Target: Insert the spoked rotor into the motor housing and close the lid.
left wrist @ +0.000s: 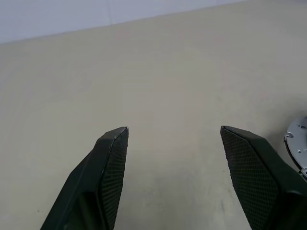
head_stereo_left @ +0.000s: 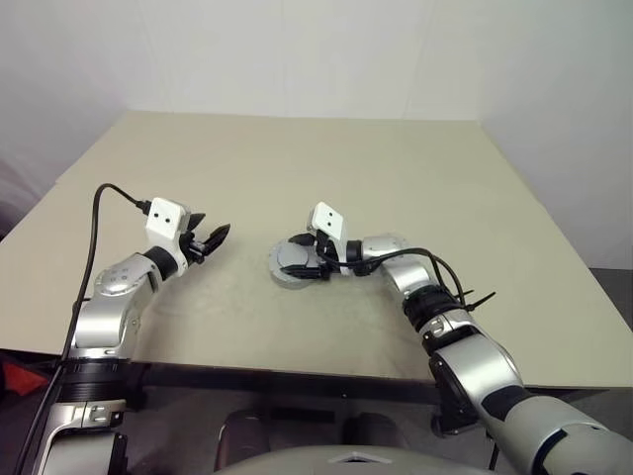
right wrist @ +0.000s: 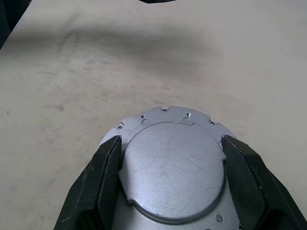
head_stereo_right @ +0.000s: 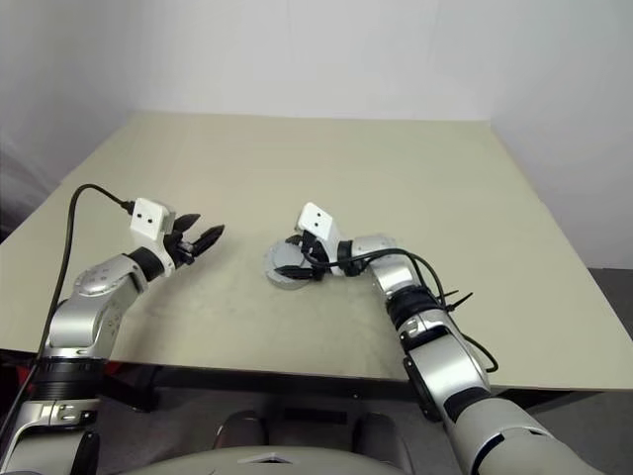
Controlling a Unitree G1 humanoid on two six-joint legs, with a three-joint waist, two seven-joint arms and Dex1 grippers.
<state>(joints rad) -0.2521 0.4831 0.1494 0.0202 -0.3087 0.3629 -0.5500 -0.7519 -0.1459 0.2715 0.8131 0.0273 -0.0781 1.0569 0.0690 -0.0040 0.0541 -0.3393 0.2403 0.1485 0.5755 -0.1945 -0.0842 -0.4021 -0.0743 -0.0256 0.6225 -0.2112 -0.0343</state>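
Lid (right wrist: 172, 167): a flat silver disc lying level near the middle of the table (head_stereo_left: 396, 178), apparently capping the motor housing (head_stereo_left: 282, 277), whose dark edge shows beneath it; the rotor cannot be made out.
Right gripper (right wrist: 171, 179): the nearer one, reaching in from the right, its fingers (right wrist: 108, 177) closed on either side of the disc, gripping it by its rim.
Left gripper (head_stereo_left: 211, 239): well apart to the left, fingers splayed and empty, hovering over bare table and pointing past the stack.
Judgement: the lid looks on or nearly seated; the right arm only needs to press or let go.
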